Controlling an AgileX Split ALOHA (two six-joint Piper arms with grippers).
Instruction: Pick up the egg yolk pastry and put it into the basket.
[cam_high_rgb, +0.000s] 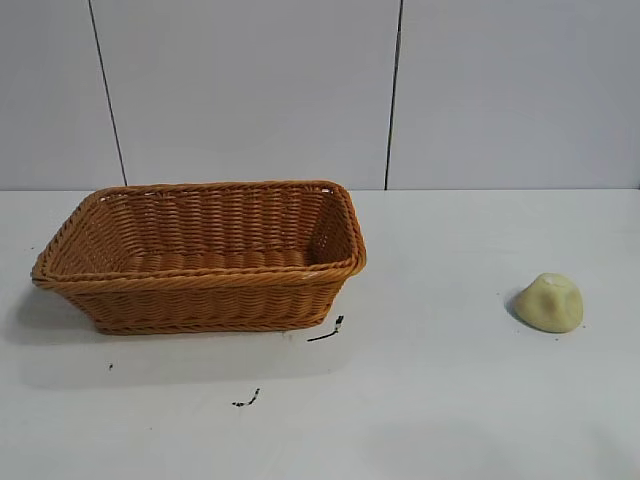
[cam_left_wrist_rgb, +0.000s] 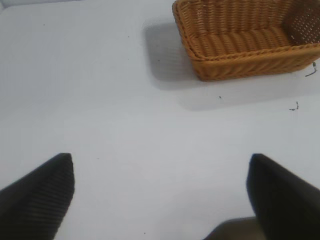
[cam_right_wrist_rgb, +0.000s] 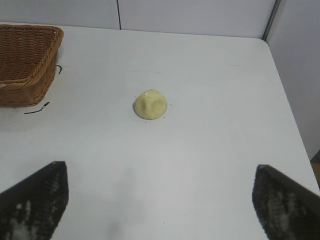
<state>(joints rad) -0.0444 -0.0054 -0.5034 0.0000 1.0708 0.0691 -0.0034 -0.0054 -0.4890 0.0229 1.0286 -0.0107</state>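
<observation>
Exterior view: one basket (cam_high_rgb: 200, 255) and one egg yolk pastry (cam_high_rgb: 549, 302), both resting on the white desk (cam_high_rgb: 450, 400), well apart. Basket toward the desk's left side, near the back edge, nothing visible inside. Pastry alone toward the right edge, dome up, top slightly dented. Two small black marks (cam_high_rgb: 326, 332) on the desk just in front of the basket (a few tiny specks too). Neither arm visible from outside.

Left wrist view: left gripper (cam_left_wrist_rgb: 160, 195) spread wide over bare desk, holding nothing, two dark fingers (cam_left_wrist_rgb: 40, 200) far apart, basket beyond it.

Right wrist view: right gripper (cam_right_wrist_rgb: 160, 200) likewise wide, holding nothing, pastry centred ahead between its two fingertips (cam_right_wrist_rgb: 287, 205) yet clearly apart from them, basket corner farther off to one side.
</observation>
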